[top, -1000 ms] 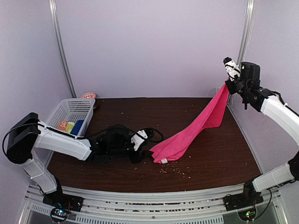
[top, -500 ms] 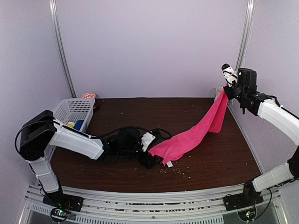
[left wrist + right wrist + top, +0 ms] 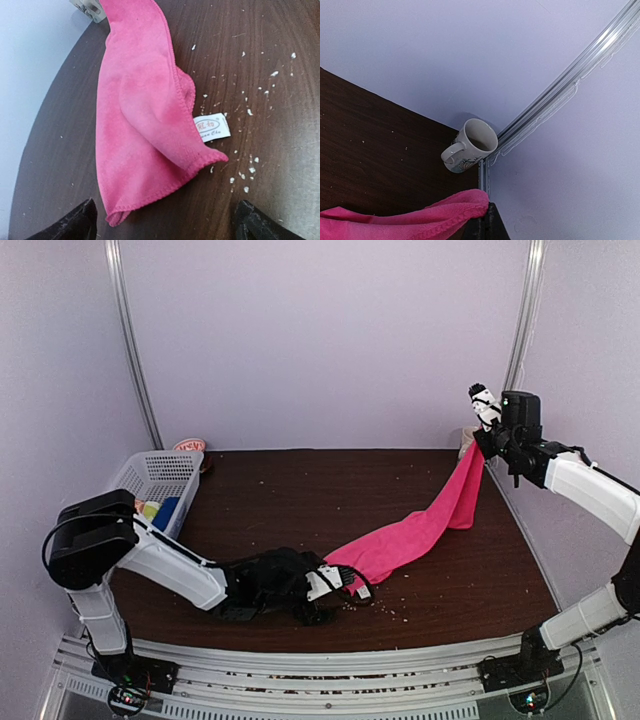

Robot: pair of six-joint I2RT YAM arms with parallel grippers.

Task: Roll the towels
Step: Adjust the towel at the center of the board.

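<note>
Soft, even light fills all three views, with a lilac cast on the walls and no hard shadows. The overhead view is slightly soft, and its wide lens bows the left pole (image 3: 129, 340) near the edge. The dark table (image 3: 300, 490) takes almost no glare. Close up, the pink towel (image 3: 145, 125) is sharp (its label (image 3: 212, 128) nearly readable), folds shaded gently. Behind the mug (image 3: 465, 150) lies a faint shadow; the metal rail (image 3: 560, 85) glints.
</note>
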